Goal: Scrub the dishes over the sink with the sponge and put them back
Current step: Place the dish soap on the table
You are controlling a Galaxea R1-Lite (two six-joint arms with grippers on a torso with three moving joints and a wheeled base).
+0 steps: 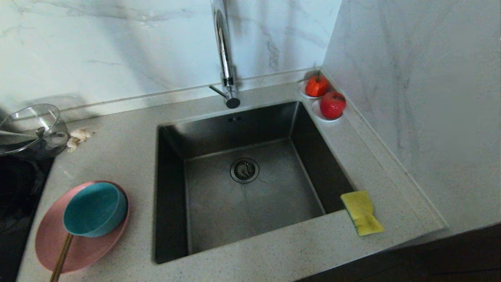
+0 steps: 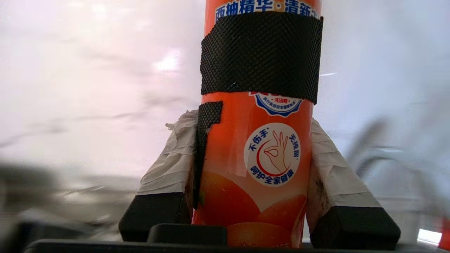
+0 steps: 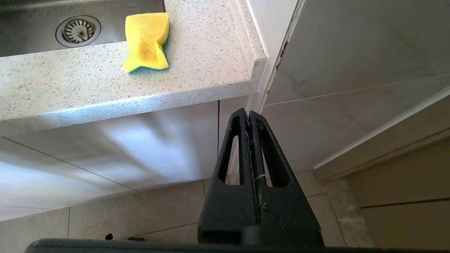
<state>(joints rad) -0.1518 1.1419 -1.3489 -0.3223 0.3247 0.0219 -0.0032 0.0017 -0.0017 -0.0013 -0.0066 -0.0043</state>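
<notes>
The sink point(image 1: 250, 184) sits sunk in the worktop point(image 1: 117, 149). On its left lies the pink plate point(image 1: 84, 250) carrying the teal bowl point(image 1: 95, 209) and chopsticks point(image 1: 62, 256). The sponge point(image 1: 362, 212) rests by the sink's right corner, up on the worktop above the right claw point(image 3: 249, 116), which is pressed together below the edge. The left claw point(image 2: 253, 140) is clamped on an orange bottle point(image 2: 260, 158).
</notes>
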